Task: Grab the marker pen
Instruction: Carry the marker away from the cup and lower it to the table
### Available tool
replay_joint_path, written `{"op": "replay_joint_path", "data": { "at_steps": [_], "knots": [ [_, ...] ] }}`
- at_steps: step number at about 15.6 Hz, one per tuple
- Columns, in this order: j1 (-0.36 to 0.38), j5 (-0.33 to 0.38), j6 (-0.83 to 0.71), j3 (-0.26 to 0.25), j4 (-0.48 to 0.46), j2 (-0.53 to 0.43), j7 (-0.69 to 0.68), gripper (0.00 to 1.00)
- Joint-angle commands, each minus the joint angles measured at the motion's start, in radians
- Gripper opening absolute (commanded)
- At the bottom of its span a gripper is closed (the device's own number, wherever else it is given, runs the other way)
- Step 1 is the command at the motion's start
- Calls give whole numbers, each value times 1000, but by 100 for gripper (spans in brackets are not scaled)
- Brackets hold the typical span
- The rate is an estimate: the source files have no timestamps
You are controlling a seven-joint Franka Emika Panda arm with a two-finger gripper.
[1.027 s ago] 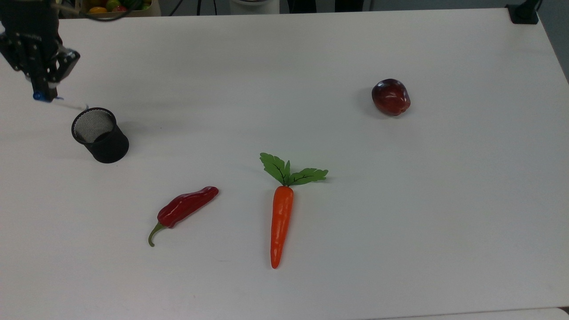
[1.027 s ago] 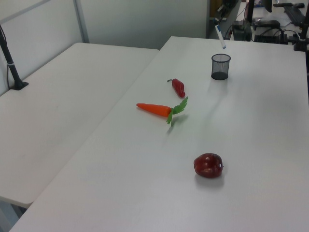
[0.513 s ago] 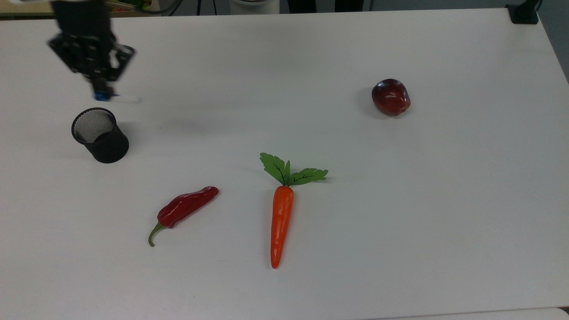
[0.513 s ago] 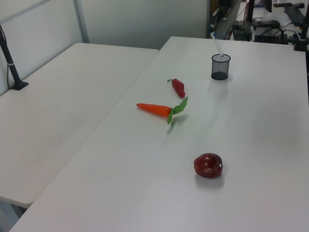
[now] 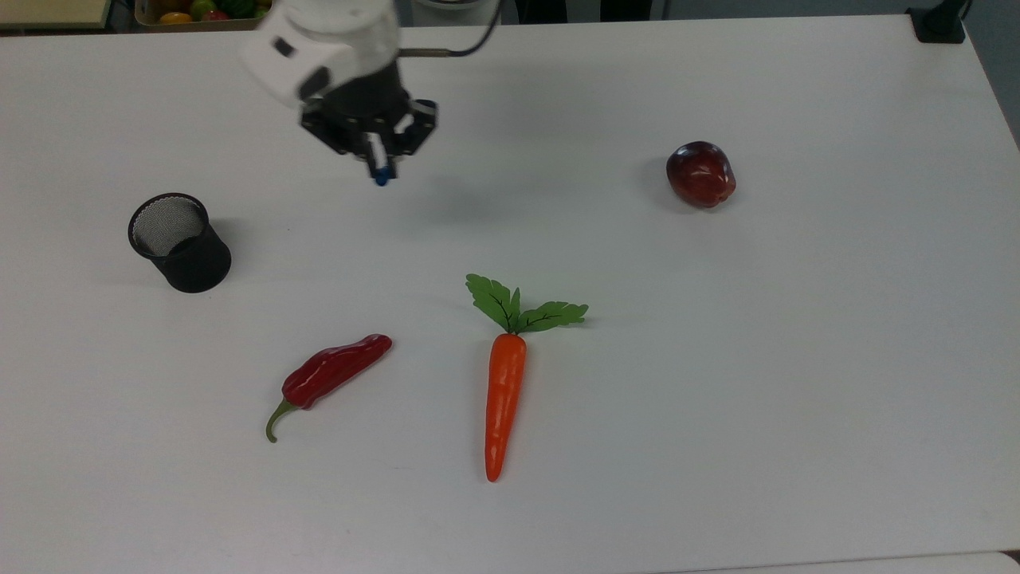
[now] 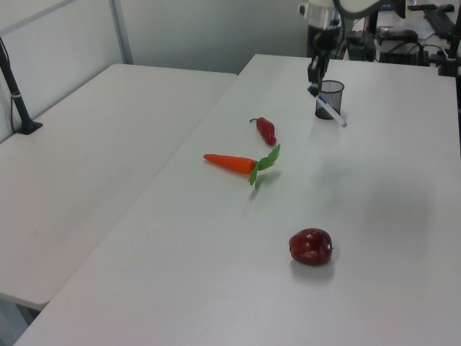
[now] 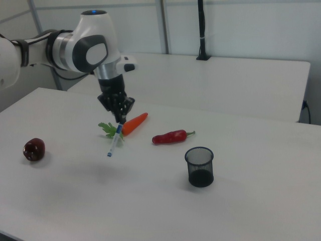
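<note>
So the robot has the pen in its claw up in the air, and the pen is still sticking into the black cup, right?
Not quite. The gripper does hold the pen in the air, but the pen is out of the cup. The right view shows it hanging near the carrot, well apart from the cup.

On the table [image 5: 717, 399] there is one carrot [image 5: 504, 391], one red chilli [image 5: 333, 371], one dark red apple [image 5: 700, 174] and one black mesh cup [image 5: 180, 243]. One marker pen [image 7: 115, 142] hangs above the table in one gripper [image 7: 119, 119].
</note>
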Motion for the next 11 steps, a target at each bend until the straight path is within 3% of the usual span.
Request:
{"op": "replay_joint_path", "data": {
  "at_steps": [1,5,11],
  "knots": [
    [96,11,-22,-13,-58,13,49,14],
    [153,11,-8,-13,-58,110,108,14],
    [156,2,9,-13,-55,162,117,14]
  ]
}}
